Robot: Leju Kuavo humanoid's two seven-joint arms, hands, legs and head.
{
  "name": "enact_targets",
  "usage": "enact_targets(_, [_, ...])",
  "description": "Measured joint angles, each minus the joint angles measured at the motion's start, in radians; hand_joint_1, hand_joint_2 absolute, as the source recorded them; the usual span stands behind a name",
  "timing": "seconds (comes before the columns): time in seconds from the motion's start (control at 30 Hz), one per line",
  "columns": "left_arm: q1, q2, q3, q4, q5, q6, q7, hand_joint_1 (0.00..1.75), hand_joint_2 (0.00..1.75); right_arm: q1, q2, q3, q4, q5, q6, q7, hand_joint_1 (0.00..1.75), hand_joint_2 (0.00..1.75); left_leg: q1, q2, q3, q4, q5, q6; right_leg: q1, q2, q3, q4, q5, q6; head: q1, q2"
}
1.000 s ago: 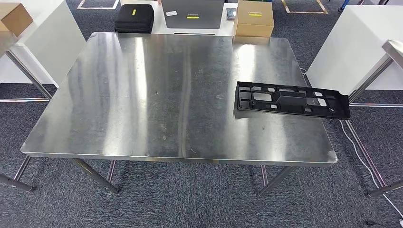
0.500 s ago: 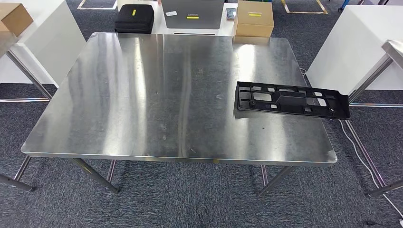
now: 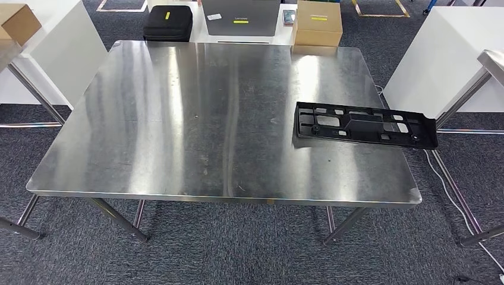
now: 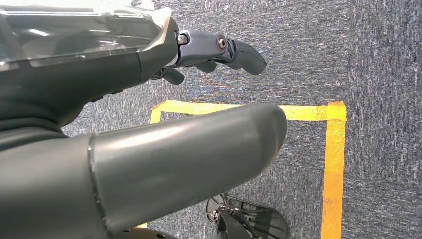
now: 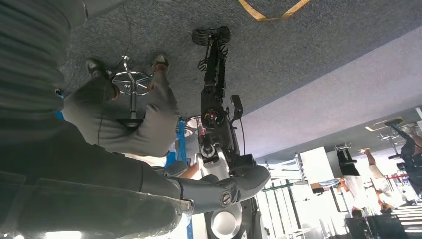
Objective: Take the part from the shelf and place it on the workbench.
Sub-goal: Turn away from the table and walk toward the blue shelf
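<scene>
Nothing has moved: the black plastic bracket [image 3: 365, 124] lies flat at the tabletop's [image 3: 178, 119] right edge, its end overhanging, both robot hands, left robot hand [image 4: 219, 52] and right robot hand [image 5: 224, 191], empty with fingers extended; a nudge could tip it off.

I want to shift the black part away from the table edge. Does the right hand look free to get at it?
Probably yes. The black part lies flat on the workbench at its right side, overhanging the edge, with nothing on or beside it. The right hand holds nothing, but it hangs low and would need raising first.
</scene>
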Motion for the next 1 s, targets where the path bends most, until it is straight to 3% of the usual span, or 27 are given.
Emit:
enact_targets(0.4, [0.000, 0.001, 0.000, 0.000, -0.002, 0.000, -0.004, 0.00, 0.00, -0.002, 0.000, 0.000, 0.000, -0.001, 0.010, -0.016, 0.00, 1.75, 0.000, 0.000, 0.000, 0.000, 0.000, 0.000, 0.000, 0.000, 0.000, 0.000, 0.000, 0.000, 0.000, 0.000])
enact_targets(0.47, [-0.001, 0.009, -0.003, 0.000, -0.015, -0.006, -0.023, 0.00, 0.00, -0.002, 0.001, -0.011, 0.000, -0.003, 0.064, -0.122, 0.00, 1.75, 0.000, 0.000, -0.001, 0.000, 0.000, 0.000, 0.000, 0.000, 0.000, 0.000, 0.000, 0.000, 0.000, 0.000])
enact_targets(0.57, [-0.008, 0.033, -0.010, -0.001, -0.033, -0.029, -0.051, 0.00, 0.00, -0.002, 0.008, -0.063, 0.001, -0.004, 0.171, -0.413, 0.00, 1.75, 0.000, 0.001, -0.001, 0.000, 0.000, 0.000, 0.000, 0.000, -0.001, 0.000, 0.000, 0.000, 0.000, 0.000])
enact_targets(0.6, [-0.011, 0.040, -0.011, -0.001, -0.032, -0.035, -0.054, 0.00, 0.00, -0.002, 0.019, -0.080, 0.001, -0.003, 0.205, -0.466, 0.00, 1.75, -0.001, 0.000, 0.000, 0.000, 0.000, 0.000, -0.001, -0.001, -0.003, 0.000, 0.000, 0.000, 0.000, 0.000])
enact_targets(0.7, [-0.016, 0.058, -0.011, -0.006, -0.024, -0.043, -0.060, 0.00, 0.00, -0.003, 0.079, -0.101, 0.002, -0.001, 0.290, -0.500, 0.00, 1.75, -0.001, -0.003, 0.000, 0.000, 0.000, 0.000, -0.002, -0.002, -0.008, 0.000, 0.000, 0.000, 0.000, 0.000])
enact_targets(0.8, [-0.016, 0.066, -0.011, -0.008, -0.021, -0.046, -0.061, 0.00, 0.00, -0.003, 0.126, -0.108, 0.002, -0.001, 0.308, -0.500, 0.00, 1.75, 0.000, -0.003, -0.002, 0.000, 0.000, 0.000, -0.001, -0.002, -0.004, 0.000, 0.000, 0.000, 0.000, 0.000])
enact_targets(1.0, [-0.017, 0.073, -0.011, -0.009, -0.021, -0.046, -0.062, 0.00, 0.00, -0.002, 0.155, -0.110, 0.002, -0.001, 0.310, -0.500, 0.00, 1.75, -0.001, -0.002, -0.002, 0.000, 0.001, 0.000, -0.001, -0.002, -0.002, 0.000, 0.000, 0.000, 0.000, 0.000])
